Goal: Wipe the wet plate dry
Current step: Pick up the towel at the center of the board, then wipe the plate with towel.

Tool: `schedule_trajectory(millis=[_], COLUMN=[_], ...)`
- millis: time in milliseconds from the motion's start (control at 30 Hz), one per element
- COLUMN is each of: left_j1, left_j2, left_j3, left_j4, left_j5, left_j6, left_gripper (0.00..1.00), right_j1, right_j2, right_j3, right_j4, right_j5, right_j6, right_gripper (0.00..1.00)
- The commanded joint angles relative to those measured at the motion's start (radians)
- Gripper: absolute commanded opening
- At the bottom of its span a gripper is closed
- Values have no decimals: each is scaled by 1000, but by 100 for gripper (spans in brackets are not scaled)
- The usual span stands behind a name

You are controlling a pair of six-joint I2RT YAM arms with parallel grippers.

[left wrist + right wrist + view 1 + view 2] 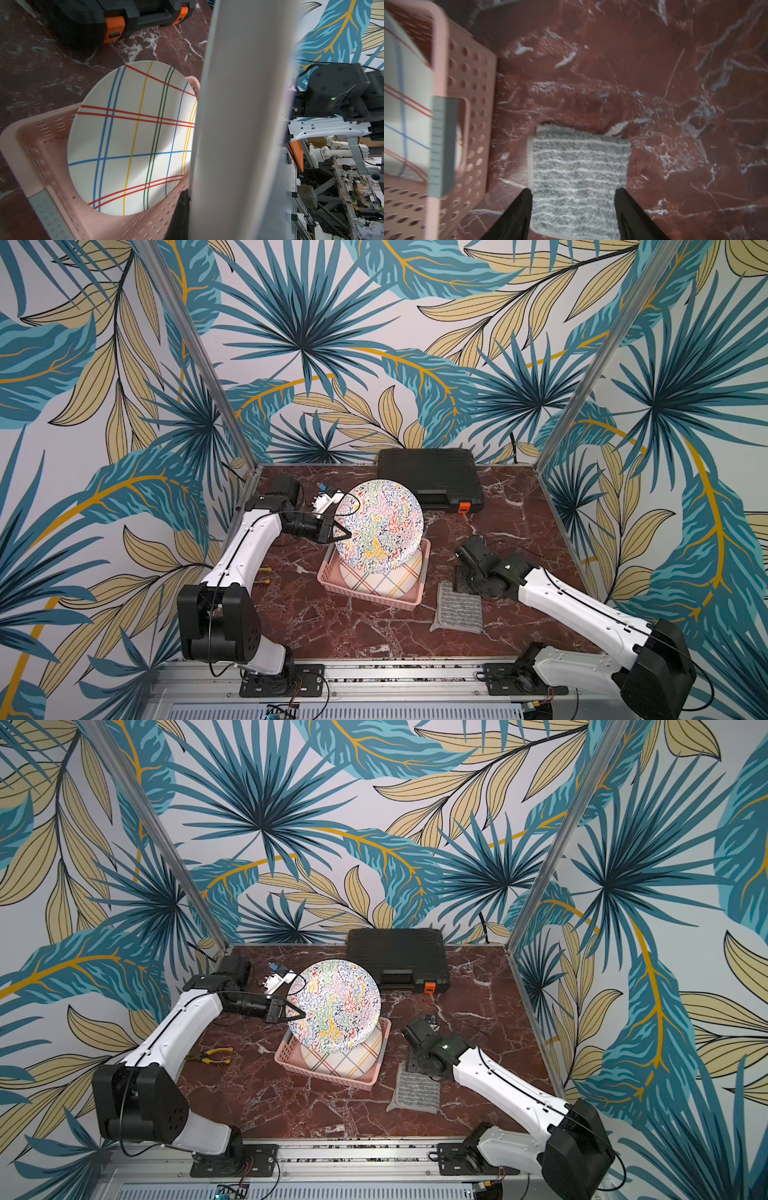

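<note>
Two claws: plate held up, cloth not yet taken

Our left claw (348, 534) pinches the rim of the patterned plate (380, 526), which stands upright just beyond its tips. Our right claw (572, 192) gapes wide, the grey cloth (579, 166) just beneath its spread jaws. Next, we judge: close on the cloth.

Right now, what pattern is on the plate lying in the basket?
White plate with crossing red, blue, yellow and green stripes; left wrist view shows it best.
</note>
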Motion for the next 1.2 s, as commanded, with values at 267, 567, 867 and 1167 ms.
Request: schedule_trajectory(millis=[267, 567, 867, 1167], left_j1=[4, 5, 4, 4], left_j2=[-51, -47, -56, -64], left_j3=[-15, -23, -40, -51], left_j4=[45, 65, 85, 98], left_j5=[50, 46, 40, 48], left_j6=[5, 1, -10, -15], left_gripper=[0, 0, 0, 0], right_j1=[101, 101, 101, 101], right_j2=[243, 266, -59, -279], right_j3=[-91, -127, -127, -2], right_j4=[169, 220, 188, 343], right_j5=[33, 57, 218, 141], right_j6=[161, 173, 100, -214], right_gripper=[51, 4, 0, 0])
